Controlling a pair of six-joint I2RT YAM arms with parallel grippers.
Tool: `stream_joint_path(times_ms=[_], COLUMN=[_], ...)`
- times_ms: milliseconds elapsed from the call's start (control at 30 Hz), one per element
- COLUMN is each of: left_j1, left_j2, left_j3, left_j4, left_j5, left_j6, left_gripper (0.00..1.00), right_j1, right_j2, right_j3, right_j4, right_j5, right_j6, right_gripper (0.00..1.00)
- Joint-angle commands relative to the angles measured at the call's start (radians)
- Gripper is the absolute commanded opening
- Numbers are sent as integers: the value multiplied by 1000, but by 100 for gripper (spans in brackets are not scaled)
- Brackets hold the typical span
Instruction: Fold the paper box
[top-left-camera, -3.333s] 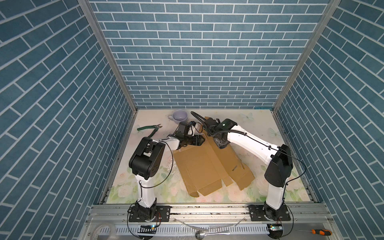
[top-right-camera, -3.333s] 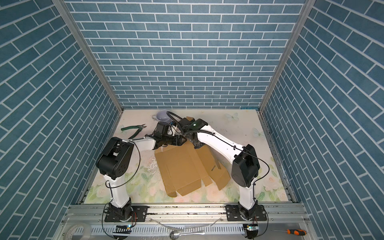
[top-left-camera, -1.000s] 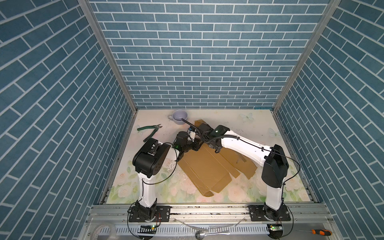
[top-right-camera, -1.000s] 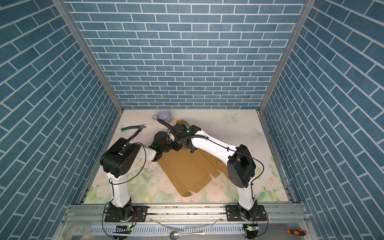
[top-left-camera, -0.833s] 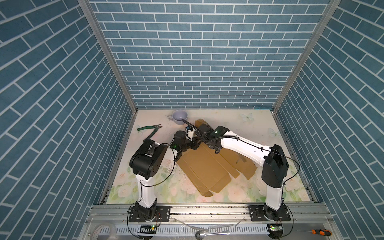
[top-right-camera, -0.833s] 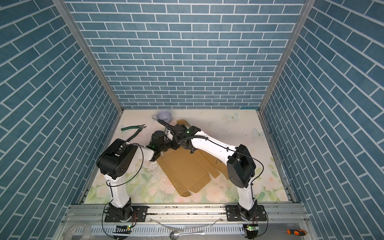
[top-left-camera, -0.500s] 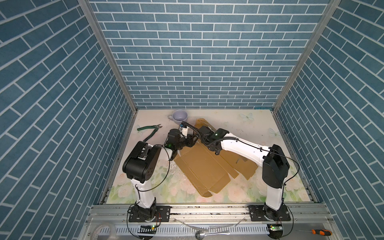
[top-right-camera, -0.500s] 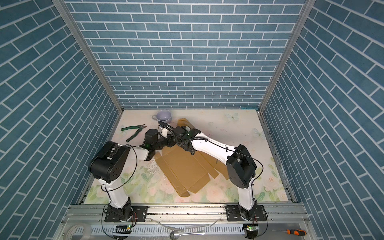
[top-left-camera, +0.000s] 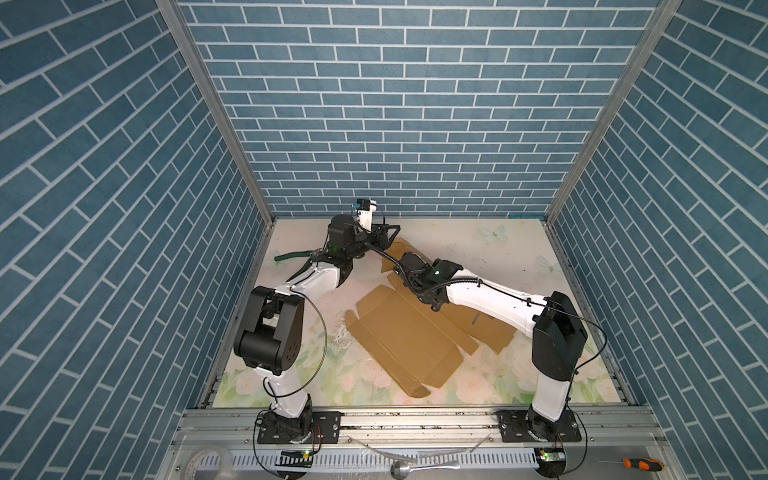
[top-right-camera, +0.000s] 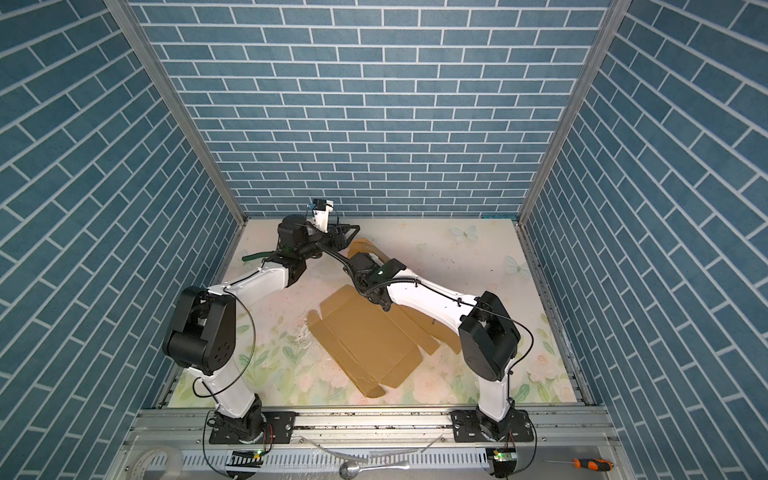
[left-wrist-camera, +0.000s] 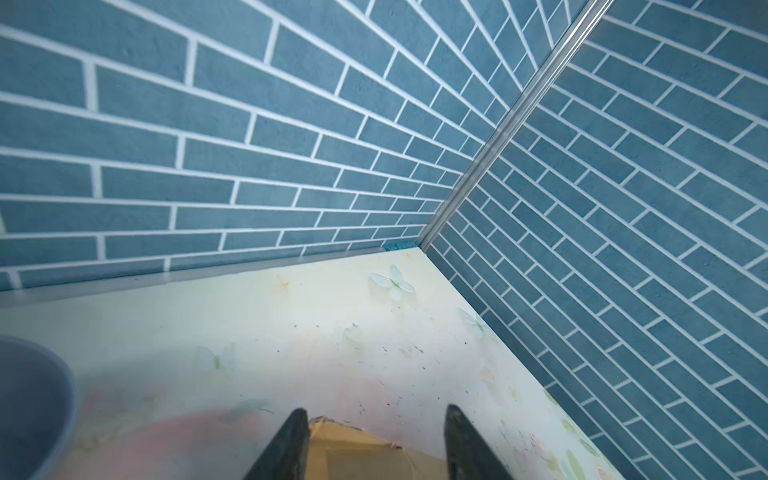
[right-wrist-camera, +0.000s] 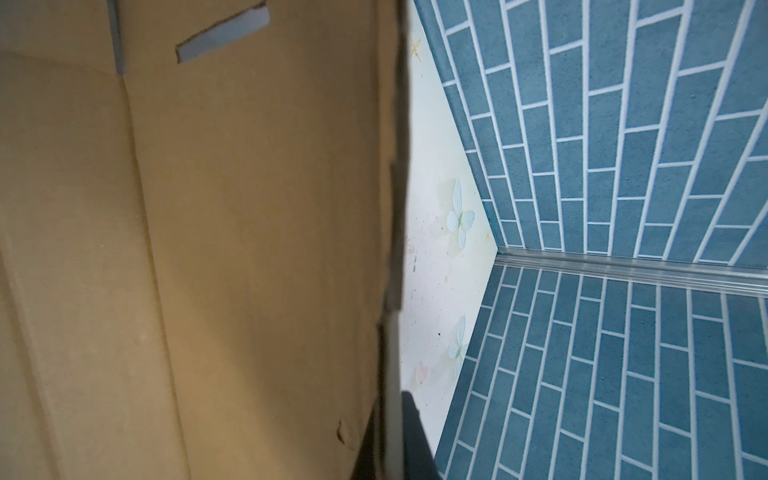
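The paper box (top-left-camera: 409, 336) is spreading across the middle of the table (top-left-camera: 511, 249), and the right arm (top-left-camera: 490, 297) is reaching low over its far part, barring passage there. The left arm (top-left-camera: 316, 280) is crowding the far left corner above the pliers (top-left-camera: 286, 257). The cup (left-wrist-camera: 29, 411) is sitting near the left gripper (left-wrist-camera: 376, 419), while the table's far right is lying bare.

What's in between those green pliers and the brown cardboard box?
The left arm's white forearm crosses that stretch of floral table between the pliers and the paper box, as both top views show.
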Motion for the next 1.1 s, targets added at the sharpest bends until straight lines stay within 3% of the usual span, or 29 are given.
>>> stream_joint_path(times_ms=[0, 300, 500, 633, 867, 1067], left_j1=[-22, -44, -44, -44, -5, 66], left_j2=[54, 63, 50, 42, -51, -155], left_j3=[12, -84, -131, -152, -204, -203], left_j4=[-89, 24, 44, 34, -55, -254], left_j5=[16, 79, 83, 75, 49, 34], left_j6=[-6, -94, -106, -101, -66, 27], left_gripper=[46, 33, 33, 31, 32, 34], right_j1=[7, 15, 57, 87, 110, 112], right_j2=[-40, -55, -30, 24, 74, 41], right_j3=[-19, -38, -32, 31, 4, -71], right_j4=[17, 57, 77, 7, -21, 72], right_j5=[11, 34, 70, 144, 300, 327], right_j6=[-25, -25, -43, 18, 72, 46], right_gripper=[0, 0, 0, 0, 0, 0])
